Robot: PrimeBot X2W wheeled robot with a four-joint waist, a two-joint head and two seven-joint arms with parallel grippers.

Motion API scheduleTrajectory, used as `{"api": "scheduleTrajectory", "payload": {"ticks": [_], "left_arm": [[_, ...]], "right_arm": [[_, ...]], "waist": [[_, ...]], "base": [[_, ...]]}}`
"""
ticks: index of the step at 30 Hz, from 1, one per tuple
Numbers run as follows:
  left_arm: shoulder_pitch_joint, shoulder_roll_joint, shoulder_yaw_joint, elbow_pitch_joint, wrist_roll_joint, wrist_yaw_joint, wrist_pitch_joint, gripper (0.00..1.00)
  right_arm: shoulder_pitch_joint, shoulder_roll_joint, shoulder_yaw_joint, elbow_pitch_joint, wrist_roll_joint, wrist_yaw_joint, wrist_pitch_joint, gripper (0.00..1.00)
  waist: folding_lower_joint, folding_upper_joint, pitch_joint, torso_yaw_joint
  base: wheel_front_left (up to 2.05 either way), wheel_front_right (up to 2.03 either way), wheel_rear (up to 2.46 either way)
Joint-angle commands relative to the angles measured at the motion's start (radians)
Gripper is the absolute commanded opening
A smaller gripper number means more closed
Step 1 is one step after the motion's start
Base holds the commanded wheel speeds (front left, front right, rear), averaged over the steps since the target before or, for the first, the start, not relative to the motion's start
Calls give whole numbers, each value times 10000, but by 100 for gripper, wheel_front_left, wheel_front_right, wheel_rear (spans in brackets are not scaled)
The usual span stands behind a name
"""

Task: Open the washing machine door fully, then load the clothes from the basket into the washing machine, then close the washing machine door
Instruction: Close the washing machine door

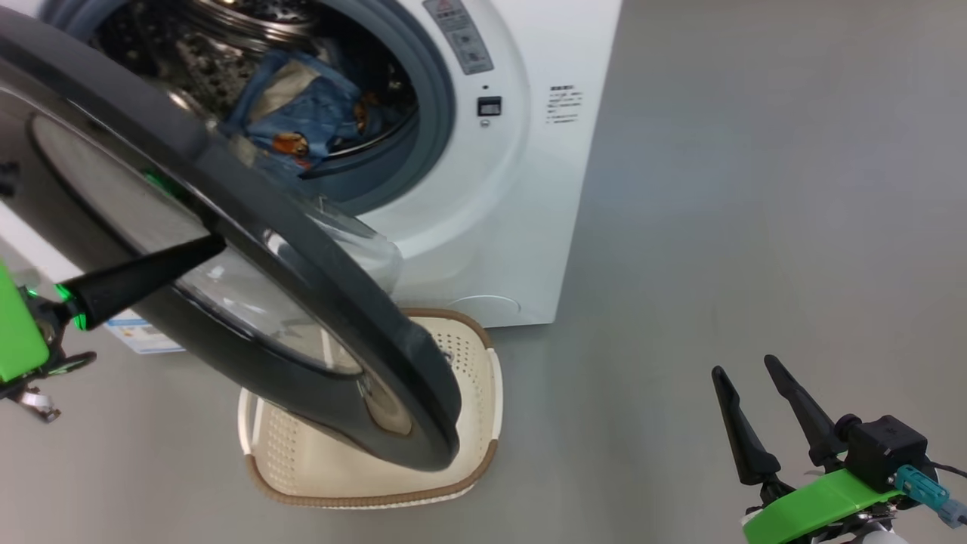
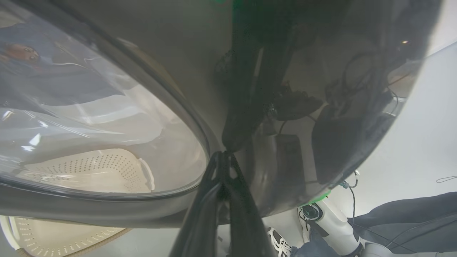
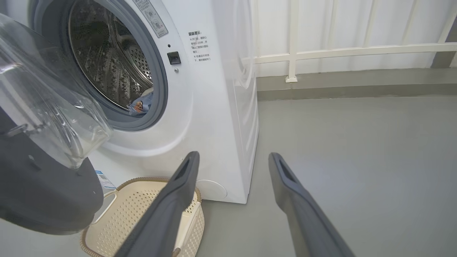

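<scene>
The washing machine [image 1: 529,189] stands open, its door [image 1: 249,249] swung partway across the opening. Blue bear-print clothes [image 1: 302,113] lie in the steel drum. My left gripper [image 1: 215,245] is shut, and its fingertips touch the door's glossy outer face. In the left wrist view the closed fingers [image 2: 223,155] meet the black rim of the door [image 2: 107,210] beside the glass. The cream basket [image 1: 468,355] sits on the floor under the door, and the part I can see holds nothing. My right gripper [image 1: 744,366] hangs open at the lower right, away from everything. Its wrist view shows the gripper [image 3: 234,159], machine [image 3: 214,107], clothes [image 3: 141,103] and basket [image 3: 142,207].
Bare grey floor [image 1: 755,189] stretches to the right of the machine. A white railing [image 3: 339,53] runs along the wall behind. A patterned shoe [image 2: 280,244] shows near the floor in the left wrist view.
</scene>
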Motion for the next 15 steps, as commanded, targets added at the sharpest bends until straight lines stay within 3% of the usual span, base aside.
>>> {"api": "scheduleTrajectory", "payload": {"ticks": [1,15], "left_arm": [[-716,381,401,-104,57,-73,-160,0],[-389,461,270,70,37,-73,-781,0]], "right_arm": [[-141,-30,175,-273,-43,16,-48,100],[-54,2,6,-275,-73,16,-48,100]], "waist": [[0,0,97,-318],[0,0,-47,-260]], "base": [[0,0,0],[0,0,0]]}}
